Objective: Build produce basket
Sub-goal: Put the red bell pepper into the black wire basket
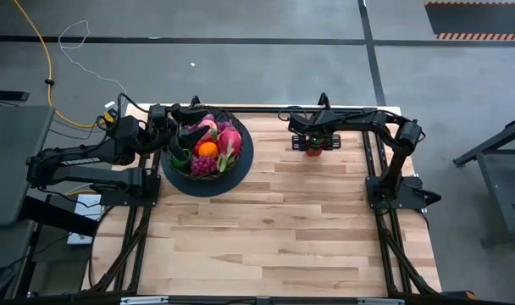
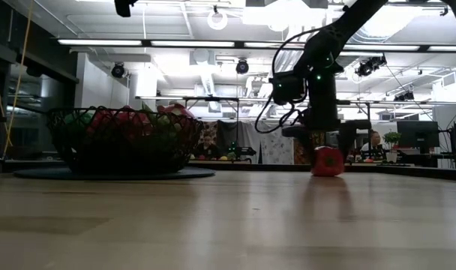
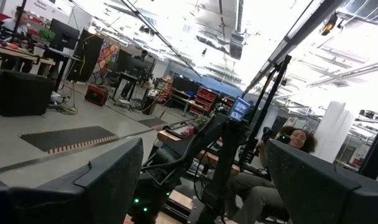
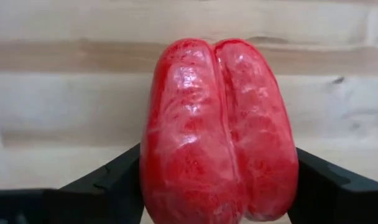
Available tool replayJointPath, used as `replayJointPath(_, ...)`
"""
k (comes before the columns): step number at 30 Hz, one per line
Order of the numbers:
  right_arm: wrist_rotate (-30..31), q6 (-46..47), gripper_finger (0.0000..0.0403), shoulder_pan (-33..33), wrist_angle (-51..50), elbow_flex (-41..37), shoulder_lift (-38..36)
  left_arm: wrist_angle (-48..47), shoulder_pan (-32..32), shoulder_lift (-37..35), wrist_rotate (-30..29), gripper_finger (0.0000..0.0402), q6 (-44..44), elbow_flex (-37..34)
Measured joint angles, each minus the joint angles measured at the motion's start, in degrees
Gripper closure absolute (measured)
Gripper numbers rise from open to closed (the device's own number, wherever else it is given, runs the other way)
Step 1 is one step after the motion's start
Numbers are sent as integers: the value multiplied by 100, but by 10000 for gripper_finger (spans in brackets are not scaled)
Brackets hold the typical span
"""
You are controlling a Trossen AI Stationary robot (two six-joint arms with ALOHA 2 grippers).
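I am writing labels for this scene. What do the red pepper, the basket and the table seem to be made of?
Red pepper: probably plastic, glossy, given its bright highlights and mottled, toy-like skin.
Basket: looks like black metal wire mesh, as the produce shows through its open weave.
Table: wood, pale planks with visible grain and joints, seemingly a matte finish.
The right gripper sits around the pepper.

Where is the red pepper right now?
In the high view, the red pepper sits on the table's far right side, between the right tool's fingers, apart from the basket.
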Motion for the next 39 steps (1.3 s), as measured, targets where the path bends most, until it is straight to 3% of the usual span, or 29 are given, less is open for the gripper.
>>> replayJointPath(9,627,-1654,132,325,-670,-9,-650,4,0,-2,-20,74,-4,0)
replayJointPath(14,912,-2428,133,713,-403,-9,-1508,6,-2,-2,-57,74,-7,0)
replayJointPath(19,753,-3185,133,939,141,-9,-2254,-32,0,-2,-175,74,0,0)
replayJointPath(26,-367,-3913,134,1174,1812,-7,-2964,-371,-2,16,-173,74,1,0)
replayJointPath(33,-1984,-3789,134,1322,3994,-1,-2977,-479,-114,406,-226,74,150,22)
replayJointPath(39,-2553,-3485,134,1428,4368,0,-2968,-1699,-238,1178,-168,69,873,855)
